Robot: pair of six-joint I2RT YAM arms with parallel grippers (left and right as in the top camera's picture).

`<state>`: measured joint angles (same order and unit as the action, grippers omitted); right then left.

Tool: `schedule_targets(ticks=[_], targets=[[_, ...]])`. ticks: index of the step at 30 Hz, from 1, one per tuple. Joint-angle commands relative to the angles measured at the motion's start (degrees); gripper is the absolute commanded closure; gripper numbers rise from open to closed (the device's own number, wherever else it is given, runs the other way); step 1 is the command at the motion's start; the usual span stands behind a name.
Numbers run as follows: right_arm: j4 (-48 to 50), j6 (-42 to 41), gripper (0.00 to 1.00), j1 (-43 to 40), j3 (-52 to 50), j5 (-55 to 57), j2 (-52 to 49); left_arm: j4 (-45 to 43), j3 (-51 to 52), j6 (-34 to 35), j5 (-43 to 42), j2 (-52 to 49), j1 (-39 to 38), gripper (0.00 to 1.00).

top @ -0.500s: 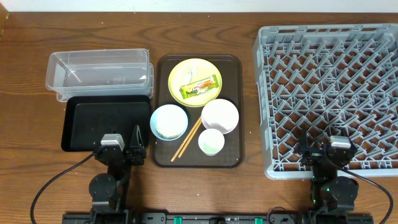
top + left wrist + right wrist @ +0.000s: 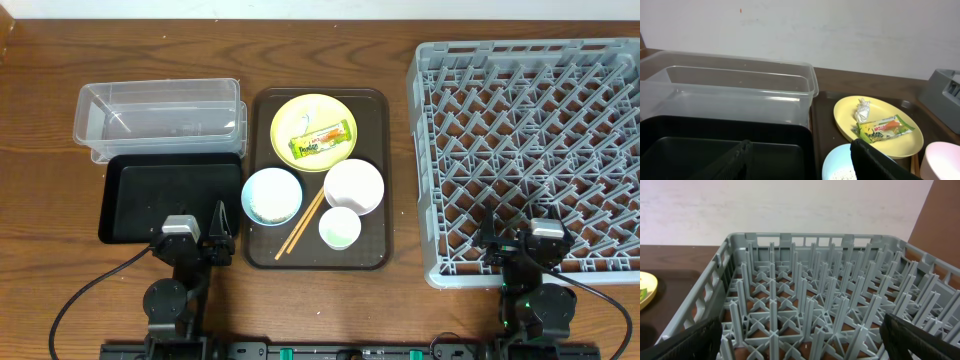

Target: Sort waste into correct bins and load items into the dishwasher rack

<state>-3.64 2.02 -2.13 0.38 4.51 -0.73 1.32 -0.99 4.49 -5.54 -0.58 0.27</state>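
A green-and-yellow snack wrapper [image 2: 323,138] lies on the round yellow plate [image 2: 300,112], also in the left wrist view [image 2: 885,127]. White grains sit in the light blue bowl [image 2: 271,196]. The white bowl [image 2: 354,186], small pale cup [image 2: 340,228] and wooden chopsticks [image 2: 300,224] share the brown serving tray [image 2: 378,250]. The clear tub [image 2: 160,120] and black tray [image 2: 170,196] lie left. The grey dishwasher rack [image 2: 530,140] is on the right. My left gripper [image 2: 200,238] is open and empty at the black tray's near edge. My right gripper [image 2: 530,245] is open and empty at the rack's near edge.
A crumpled white scrap [image 2: 861,109] lies on the yellow plate beside the wrapper. The wooden table [image 2: 40,180] shows bare wood at the far left and along the back. A white wall stands behind the table.
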Motion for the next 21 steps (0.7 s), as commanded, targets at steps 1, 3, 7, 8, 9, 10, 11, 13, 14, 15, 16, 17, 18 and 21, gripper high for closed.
schedule_targets(ticks=[1, 3, 7, 8, 9, 10, 11, 13, 14, 15, 16, 17, 18, 21], targets=[[-0.2, 0.6, 0.01, -0.9, -0.1, -0.1, 0.3, 2.3, 0.8, 0.5, -0.4, 0.3, 0.2, 0.35], [-0.2, 0.6, 0.01, -0.9, -0.1, -0.1, 0.3, 2.3, 0.8, 0.5, -0.4, 0.3, 0.2, 0.35], [-0.2, 0.6, 0.01, -0.9, -0.1, -0.1, 0.3, 2.3, 0.8, 0.5, -0.4, 0.3, 0.2, 0.35], [-0.2, 0.6, 0.01, -0.9, -0.1, -0.1, 0.3, 2.3, 0.8, 0.5, -0.4, 0.3, 0.2, 0.35], [-0.2, 0.6, 0.01, -0.9, -0.1, -0.1, 0.3, 2.3, 0.8, 0.5, -0.4, 0.3, 0.2, 0.35], [-0.2, 0.6, 0.01, -0.9, -0.1, -0.1, 0.3, 2.3, 0.8, 0.5, -0.4, 0.3, 0.2, 0.35], [-0.2, 0.6, 0.01, -0.9, -0.1, -0.1, 0.3, 2.3, 0.8, 0.5, -0.4, 0.3, 0.2, 0.35], [-0.2, 0.6, 0.01, -0.9, -0.1, -0.1, 0.3, 2.3, 0.8, 0.5, -0.4, 0.3, 0.2, 0.35], [-0.2, 0.6, 0.01, -0.9, -0.1, -0.1, 0.3, 2.3, 0.8, 0.5, -0.4, 0.3, 0.2, 0.35], [-0.2, 0.6, 0.01, -0.9, -0.1, -0.1, 0.3, 2.3, 0.8, 0.5, -0.4, 0.3, 0.2, 0.35], [-0.2, 0.6, 0.01, -0.9, -0.1, 0.0, 0.3, 2.3, 0.8, 0.5, -0.4, 0.3, 0.2, 0.35], [-0.2, 0.6, 0.01, -0.9, -0.1, -0.1, 0.3, 2.3, 0.8, 0.5, -0.4, 0.3, 0.2, 0.35], [-0.2, 0.6, 0.01, -0.9, -0.1, -0.1, 0.3, 2.3, 0.8, 0.5, -0.4, 0.3, 0.2, 0.35], [-0.2, 0.6, 0.01, -0.9, -0.1, -0.1, 0.3, 2.3, 0.8, 0.5, -0.4, 0.3, 0.2, 0.35]])
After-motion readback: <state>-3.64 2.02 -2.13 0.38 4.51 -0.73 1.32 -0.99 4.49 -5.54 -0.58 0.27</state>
